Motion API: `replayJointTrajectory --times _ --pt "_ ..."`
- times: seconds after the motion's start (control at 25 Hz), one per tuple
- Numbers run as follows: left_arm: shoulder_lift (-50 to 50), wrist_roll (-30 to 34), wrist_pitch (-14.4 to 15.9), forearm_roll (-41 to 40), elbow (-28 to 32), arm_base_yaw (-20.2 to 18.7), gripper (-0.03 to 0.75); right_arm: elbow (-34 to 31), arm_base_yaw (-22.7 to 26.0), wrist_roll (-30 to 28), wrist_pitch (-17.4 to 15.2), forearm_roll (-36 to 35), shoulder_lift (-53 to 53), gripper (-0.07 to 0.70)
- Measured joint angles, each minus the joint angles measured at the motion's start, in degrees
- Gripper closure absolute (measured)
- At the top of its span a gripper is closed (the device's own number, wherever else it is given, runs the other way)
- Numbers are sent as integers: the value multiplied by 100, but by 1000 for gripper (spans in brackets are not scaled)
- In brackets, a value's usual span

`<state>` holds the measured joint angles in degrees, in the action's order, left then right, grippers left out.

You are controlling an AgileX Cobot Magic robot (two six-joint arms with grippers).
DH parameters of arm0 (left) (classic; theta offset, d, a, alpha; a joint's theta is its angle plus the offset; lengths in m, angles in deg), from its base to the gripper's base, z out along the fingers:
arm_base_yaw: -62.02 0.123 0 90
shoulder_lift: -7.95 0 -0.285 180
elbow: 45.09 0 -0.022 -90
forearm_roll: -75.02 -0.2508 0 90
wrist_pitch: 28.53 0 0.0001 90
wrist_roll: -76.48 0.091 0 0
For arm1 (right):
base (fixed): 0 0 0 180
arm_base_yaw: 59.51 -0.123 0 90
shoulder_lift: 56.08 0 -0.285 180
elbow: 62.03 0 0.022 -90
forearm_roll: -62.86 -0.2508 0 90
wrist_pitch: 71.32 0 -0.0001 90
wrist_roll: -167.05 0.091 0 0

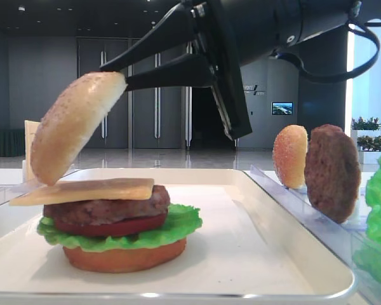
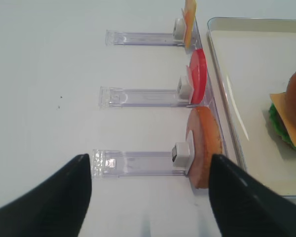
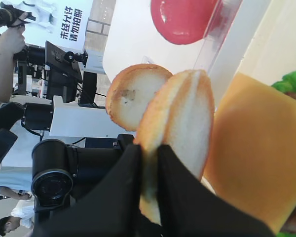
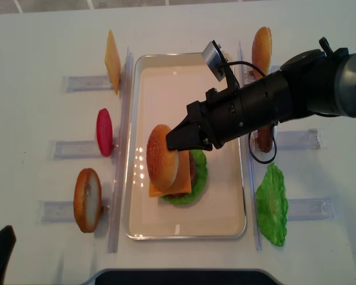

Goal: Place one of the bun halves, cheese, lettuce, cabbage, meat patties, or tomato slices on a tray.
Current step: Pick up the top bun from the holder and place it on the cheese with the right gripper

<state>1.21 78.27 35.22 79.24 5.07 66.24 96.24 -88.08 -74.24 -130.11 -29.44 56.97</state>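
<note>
Cream-white rectangular tray (image 1: 286, 235): stacked orange-brown bottom bun (image 1: 124, 257), green ruffled lettuce (image 1: 178, 225), red tomato slice (image 1: 108, 227), brown patty (image 1: 105, 208), yellow cheese square (image 1: 89, 190). Black right gripper (image 1: 124, 75) pinching tilted sesame-speckled bun top (image 1: 73, 127) at the left, its low edge touching the cheese.

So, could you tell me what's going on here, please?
The right gripper is shut on a bun top, holding it tilted just above a stacked burger on the tray: bottom bun, lettuce, tomato, patty, cheese. The left gripper hangs open by the racks, holding nothing.
</note>
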Motion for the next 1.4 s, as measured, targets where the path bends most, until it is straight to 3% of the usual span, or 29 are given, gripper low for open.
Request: replayJointTrajectory --times 0.36,0.56,1.4 --pt "0 0 0 0 0 0 156 0 -195 54 19 0 0 540" --pt "0 -5 0 0 0 0 156 0 -195 30 193 0 0 540" --pt "0 -11 0 0 0 0 157 0 -170 -22 269 241 0 540"
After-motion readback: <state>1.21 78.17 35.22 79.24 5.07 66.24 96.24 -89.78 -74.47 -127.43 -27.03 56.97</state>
